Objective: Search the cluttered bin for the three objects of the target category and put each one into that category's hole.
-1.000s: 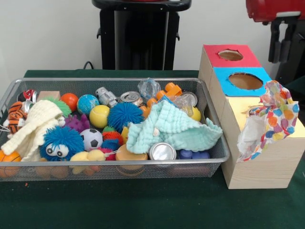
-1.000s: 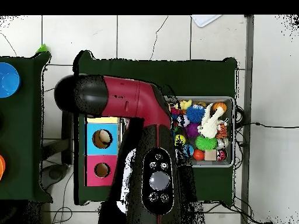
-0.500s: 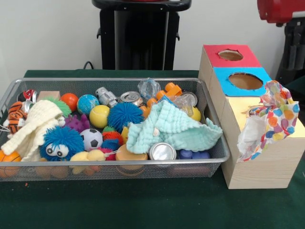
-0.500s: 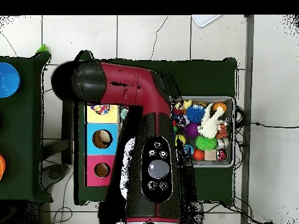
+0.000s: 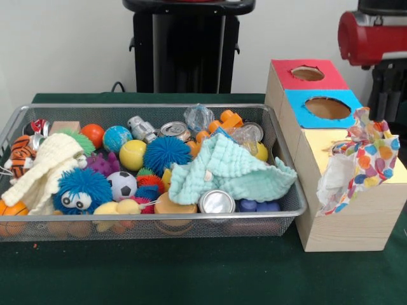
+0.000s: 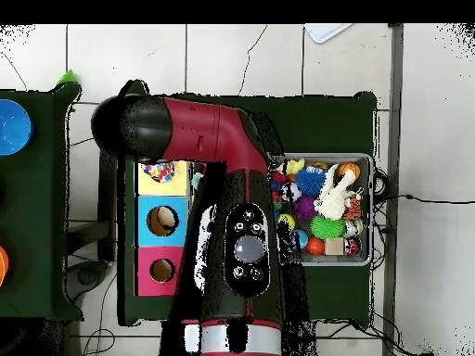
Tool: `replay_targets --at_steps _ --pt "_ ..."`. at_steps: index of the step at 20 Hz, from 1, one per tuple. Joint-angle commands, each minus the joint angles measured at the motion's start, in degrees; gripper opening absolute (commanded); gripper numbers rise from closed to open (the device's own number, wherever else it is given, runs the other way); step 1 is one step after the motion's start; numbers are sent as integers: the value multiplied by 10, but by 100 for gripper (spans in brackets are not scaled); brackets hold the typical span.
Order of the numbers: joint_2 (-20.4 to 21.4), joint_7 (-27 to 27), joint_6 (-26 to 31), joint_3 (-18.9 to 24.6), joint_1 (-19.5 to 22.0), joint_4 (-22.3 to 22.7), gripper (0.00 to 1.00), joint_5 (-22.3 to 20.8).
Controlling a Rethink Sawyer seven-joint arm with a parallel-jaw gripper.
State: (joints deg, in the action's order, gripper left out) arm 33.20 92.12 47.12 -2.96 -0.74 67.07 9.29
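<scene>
The arm [image 6: 227,185] sweeps across the overhead view, red and black, covering the left part of the wire bin [image 6: 369,209] and the gap beside the wooden box [image 6: 162,222]. In the front view a red section of it [image 5: 372,38] shows at the upper right, behind the box [image 5: 337,210]; the gripper's dark fingers show below it, but whether they are open or closed I cannot tell. On the box, a polka-dot cloth [image 5: 359,159] hangs half out of the yellow section's hole, draped down the near side. The blue hole [image 5: 327,108] and the red hole [image 5: 308,73] stand open. In the bin [image 5: 152,219], a mint green cloth [image 5: 226,168] lies over the right side and a cream knitted cloth [image 5: 44,168] lies at the left among balls and cans.
</scene>
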Motion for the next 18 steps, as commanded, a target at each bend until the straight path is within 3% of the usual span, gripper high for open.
replay_targets --at_steps 1,8,18 --pt "-36 57 -30 32 5 21 0 -24" --pt "-44 63 -49 29 2 28 0 -25" --pt "-54 128 -50 31 -7 64 0 19"
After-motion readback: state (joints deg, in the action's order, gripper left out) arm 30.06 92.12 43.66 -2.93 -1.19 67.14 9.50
